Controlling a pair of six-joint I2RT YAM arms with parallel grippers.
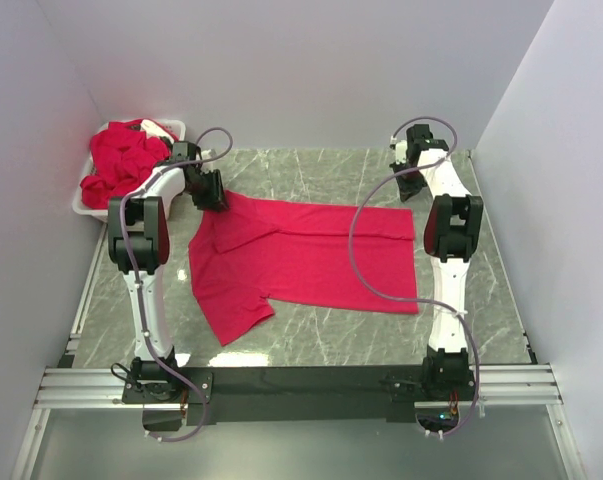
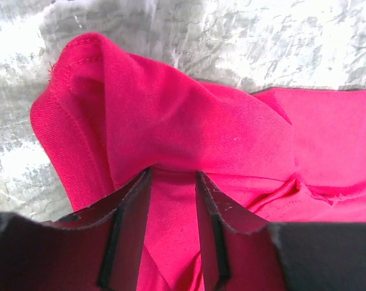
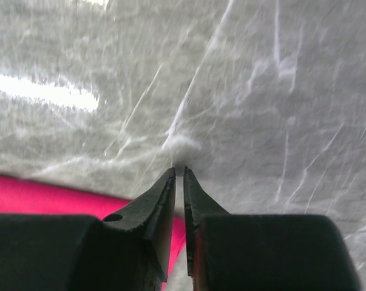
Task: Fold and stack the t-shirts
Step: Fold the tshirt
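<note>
Our left pincer [image 2: 173,176] is parted over the t-shirt [image 2: 170,115], pinching nothing. Our right pincer [image 3: 178,173], all but closed, holds nothing above the worktop [image 3: 261,91]. Overhead we see that shirt spread mid-worktop and other t-shirts [image 1: 121,160] heaped in the bin [image 1: 178,128].

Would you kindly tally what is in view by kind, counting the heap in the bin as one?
spread red t-shirt: 1
heap of red t-shirts, number in it cannot be told: 1
white bin: 1
grippers: 2, the left gripper and the right gripper
Total: 5
</note>
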